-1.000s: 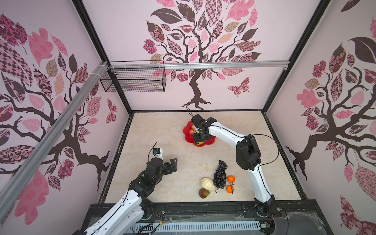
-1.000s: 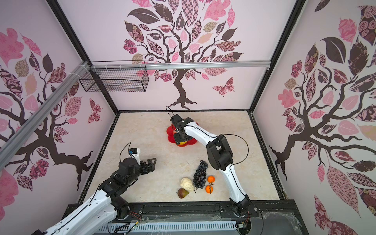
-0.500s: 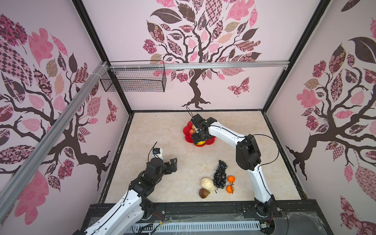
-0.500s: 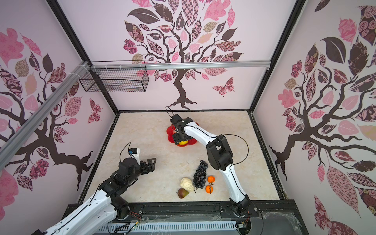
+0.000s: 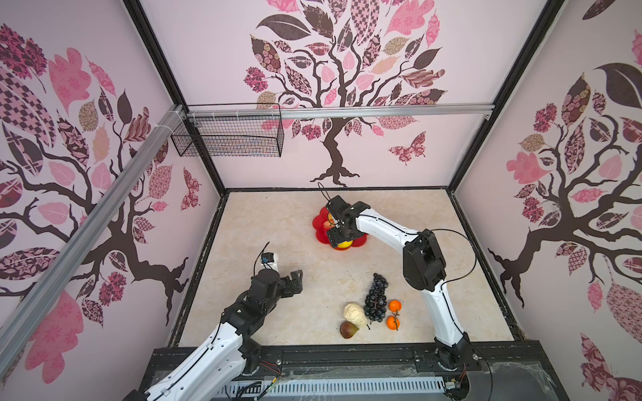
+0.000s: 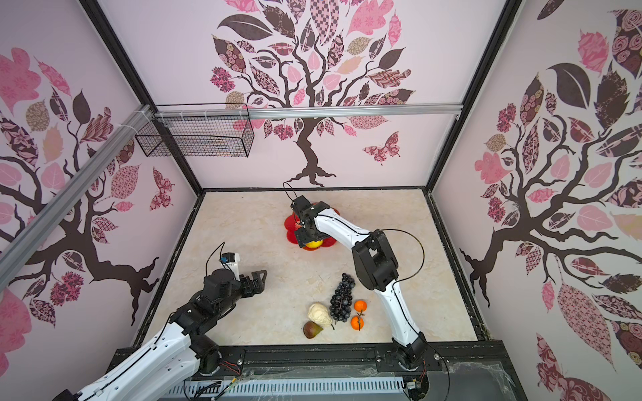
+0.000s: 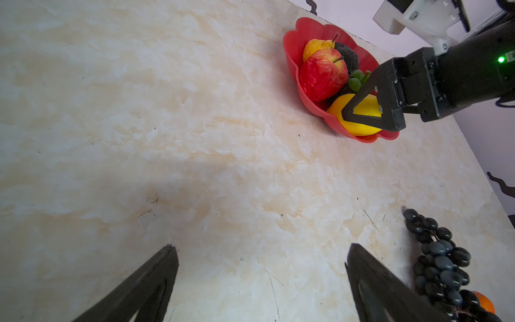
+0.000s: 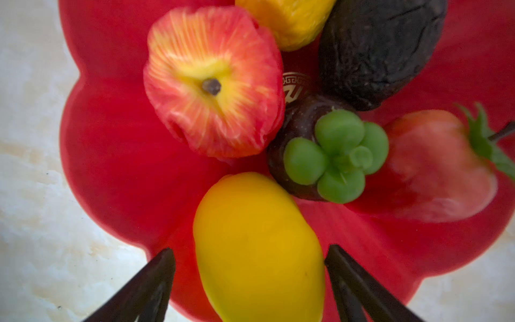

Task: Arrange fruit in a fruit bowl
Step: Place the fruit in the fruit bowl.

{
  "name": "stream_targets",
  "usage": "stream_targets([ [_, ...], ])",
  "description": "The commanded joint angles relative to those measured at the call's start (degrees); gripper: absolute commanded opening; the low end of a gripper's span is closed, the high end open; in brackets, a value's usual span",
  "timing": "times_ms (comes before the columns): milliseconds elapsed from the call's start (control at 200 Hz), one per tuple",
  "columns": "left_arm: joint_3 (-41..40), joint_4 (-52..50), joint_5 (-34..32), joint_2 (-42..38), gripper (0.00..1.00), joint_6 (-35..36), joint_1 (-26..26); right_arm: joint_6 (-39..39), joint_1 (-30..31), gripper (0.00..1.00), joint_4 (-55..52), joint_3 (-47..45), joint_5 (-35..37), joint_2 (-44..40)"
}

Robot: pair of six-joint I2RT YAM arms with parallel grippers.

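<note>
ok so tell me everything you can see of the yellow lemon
The lemon is a smooth, glossy, plain yellow oval that looks like plastic, with no stem or marks showing. It lies on its side in the red fruit bowl, on the lobe nearest the robot, one end towards the rim. Its other end seems to touch the dark fruit with green sepals. The right gripper straddles it with jaws open, a gap showing on at least one side.

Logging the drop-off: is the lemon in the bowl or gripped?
In the bowl, not gripped. The lemon lies on it; the right fingers stand open on either side, with gaps showing.
</note>
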Motion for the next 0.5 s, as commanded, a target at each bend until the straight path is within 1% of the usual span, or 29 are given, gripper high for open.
stream_targets([
  [0, 1.08, 0.78, -0.09, 0.26, 0.98, 0.49, 0.18, 0.02, 0.52, 0.89, -1.26, -0.33, 0.87, -6.11],
  [275, 1.16, 2.52, 1.72, 2.69, 0.97, 0.87, 0.25, 0.42, 1.01, 0.92, 0.35, -8.19, 2.3, -15.53],
  [385, 1.19, 3.75, 3.19, 4.6, 0.97, 1.23, 0.22, 1.19, 1.28, 0.92, 3.94, -16.92, 2.28, -23.17],
  [495, 1.62, 4.39, 6.26, 7.29, 0.97, 1.26, 0.18, 2.22, 1.52, 0.93, 8.95, -28.61, 1.64, -32.79],
])
